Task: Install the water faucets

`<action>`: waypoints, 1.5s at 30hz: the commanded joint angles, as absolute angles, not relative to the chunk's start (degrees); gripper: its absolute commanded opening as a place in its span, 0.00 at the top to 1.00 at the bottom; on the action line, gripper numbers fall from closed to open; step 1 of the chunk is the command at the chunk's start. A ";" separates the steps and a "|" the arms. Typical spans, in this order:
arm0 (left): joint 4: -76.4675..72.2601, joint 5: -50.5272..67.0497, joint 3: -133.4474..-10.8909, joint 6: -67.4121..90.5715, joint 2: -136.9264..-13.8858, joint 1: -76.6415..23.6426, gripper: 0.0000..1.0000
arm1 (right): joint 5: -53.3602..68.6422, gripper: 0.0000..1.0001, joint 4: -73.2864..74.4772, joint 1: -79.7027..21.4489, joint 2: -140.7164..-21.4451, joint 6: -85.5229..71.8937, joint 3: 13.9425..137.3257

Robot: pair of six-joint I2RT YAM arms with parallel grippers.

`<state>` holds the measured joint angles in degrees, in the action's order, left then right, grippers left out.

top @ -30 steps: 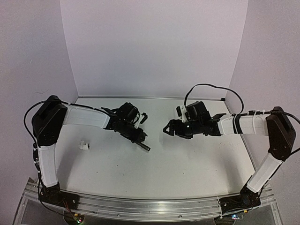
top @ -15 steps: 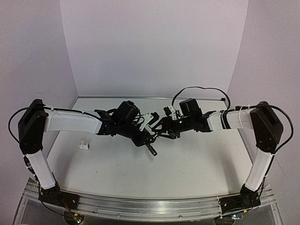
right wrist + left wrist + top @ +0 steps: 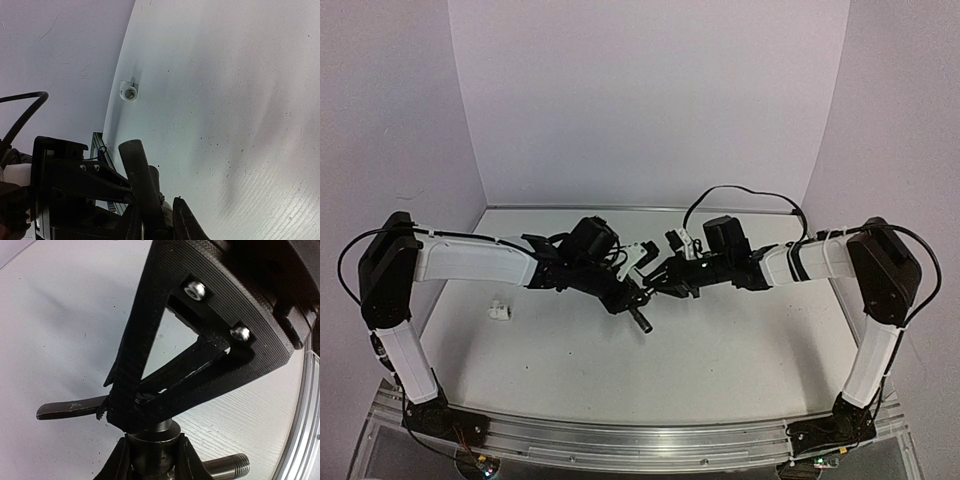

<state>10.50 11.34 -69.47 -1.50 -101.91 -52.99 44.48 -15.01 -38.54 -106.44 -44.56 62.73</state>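
At the far left the white fitting (image 3: pixel 498 311) lies alone on the table (image 3: pixel 740 370), well apart from both arms. The tap (image 3: pixel 155 436) is at the table's middle, held between the two grippers and, as far as the overhead view shows, clear of the surface. The left gripper (image 3: pixel 154 465) is clamped on the tap's round body, a finger pressed to each side; the right gripper (image 3: pixel 155 210) meets it from the other side, jaws pinched on the flat lever handle with no gap showing.

I read this as a two-handed regrasp ahead of mating tap and fitting. To do it well, one grip should hold firm until the other is proven, since smooth round metal turns easily between flat pads; the threaded stub (image 3: pixel 231 465) ought to be left uncovered and aimed where it can reach the fitting; the lever handle (image 3: pixel 65 410) wants keeping steady in the fingers so it is not pushed over.

The tap is dark grey metal with a dull sheen, cylindrical in the body, flat and thin in the lever, ridged at the thread; the fitting is pale plastic, small, with a round socket showing in the right wrist view; the fingers are black printed plastic, layer lines plain on their triangular frames, fixed with bright screw heads (image 3: pixel 195 289); the table is white, faintly grained and speckled.
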 commanded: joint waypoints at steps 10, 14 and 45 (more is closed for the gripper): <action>6.18 6.08 -69.14 8.69 -92.69 -53.12 0.07 | 33.62 1.00 -32.02 -39.11 -99.16 -48.75 53.13; 6.24 6.14 -67.58 16.80 -89.62 -52.20 0.00 | 28.19 1.00 -38.73 -39.11 -96.35 -50.23 49.32; 11.33 12.90 -76.59 23.16 -114.53 -51.27 0.31 | -0.84 0.39 -0.03 -39.44 -85.96 -30.95 50.09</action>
